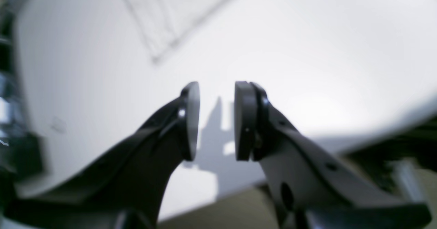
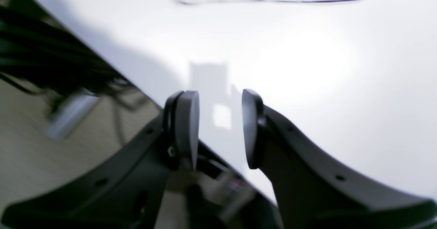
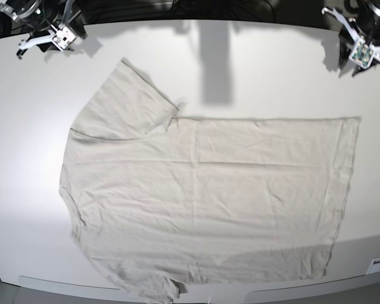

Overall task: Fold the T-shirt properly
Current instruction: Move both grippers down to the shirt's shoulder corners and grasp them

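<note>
T-shirt [image 3: 202, 196] lies flat, well apart from left gripper [image 1: 216, 119] and right gripper [image 2: 220, 130]; both released, empty.

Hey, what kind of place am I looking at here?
Probably a robotics lab workbench: a plain white table, a T-shirt spread flat on it, and the right tool and left tool moving above its far corners.

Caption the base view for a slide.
Beige T-shirt spread flat on a white table, unfolded, both grippers moving open-jawed and empty at the far corners.
</note>
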Available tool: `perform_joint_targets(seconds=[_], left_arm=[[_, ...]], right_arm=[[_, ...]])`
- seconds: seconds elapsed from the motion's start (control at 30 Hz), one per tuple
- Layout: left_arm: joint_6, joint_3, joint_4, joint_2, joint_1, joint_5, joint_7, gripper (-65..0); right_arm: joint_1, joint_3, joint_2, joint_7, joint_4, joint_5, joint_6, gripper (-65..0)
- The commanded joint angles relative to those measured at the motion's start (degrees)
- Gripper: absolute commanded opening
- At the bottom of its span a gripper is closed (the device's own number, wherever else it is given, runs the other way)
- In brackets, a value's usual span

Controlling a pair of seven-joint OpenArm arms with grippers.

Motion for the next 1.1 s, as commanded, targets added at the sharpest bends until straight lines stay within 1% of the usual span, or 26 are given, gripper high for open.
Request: perform_joint_targets(seconds=[0.0,0.07,0.13,0.2,0.3,0.4,0.53,0.6,0.67,0.77,0.87,1.0,1.03,1.07], left_arm=[[0.22,-0.17,0.94,-1.66,-0.87,0.92,-1.05,-47.8],[-0.61,0.85,0.94,-4.39,-3.19,3.93,-1.01,-47.8],[-0.57,3.19,0.94,-7.39,-4.9,6.45,-1.03,-47.7],[-0.52,6.36,0.46,-9.55,-6.36,9.75,-1.68,-45.4],[-0.28,10.8,-3.45,-11.13,-9.6,15.43,-4.39,-42.9],[0.37,14.43,-10.93,-12.68,-14.75,18.25,-5.66,-42.8],[0.81,19.19,-22.32,-15.74,-22.43,20.35,-7.91,-42.8],[1.66,21.77,-27.45,-16.83,-26.32,21.59,-8.55,-42.8],[2.03,24.5,-31.98,-17.64,-29.68,21.9,-8.55,-42.8],[2.14,28.39,-37.46,-18.53,-33.77,21.86,-8.55,-42.8],[2.19,31.28,-41.4,-19.19,-36.92,22.71,-8.44,-42.8],[2.21,33.11,-43.76,-20.04,-38.62,22.88,-7.72,-43.3],[2.14,33.16,-43.76,-20.06,-38.49,22.71,-7.58,-44.4],[2.12,33.16,-43.76,-20.06,-38.29,22.64,-7.1,-47.7]], right_arm=[[0.5,0.37,0.42,0.44,0.85,-1.18,-0.37,-43.3],[1.97,0.37,0.44,-0.02,0.85,-3.74,-0.24,-43.3],[3.13,0.37,0.42,-0.02,0.85,-5.53,0.13,-43.3],[4.15,0.37,0.42,-0.02,0.85,-5.49,0.28,-43.3],[5.22,0.37,0.42,-0.39,0.85,-5.49,0.28,-43.3],[5.79,0.37,0.33,-1.16,0.85,-5.49,0.24,-43.3],[5.95,0.37,0.24,-1.75,0.85,-5.49,0.22,-43.3],[5.95,0.39,-0.07,-2.4,0.85,-5.53,0.02,-43.3],[5.95,0.39,-0.09,-3.69,0.85,-5.51,-0.68,-43.3],[5.95,0.39,-0.07,-5.62,0.85,-5.53,-2.93,-43.3],[5.95,0.39,-0.07,-6.93,0.85,-5.55,-4.35,-43.3],[5.95,0.39,-0.07,-7.02,0.85,-6.32,-4.52,-43.3],[5.95,0.39,-0.07,-6.99,0.85,-7.32,-4.52,-43.3],[5.97,0.39,-0.04,-6.97,0.85,-8.35,-4.52,-43.3]])
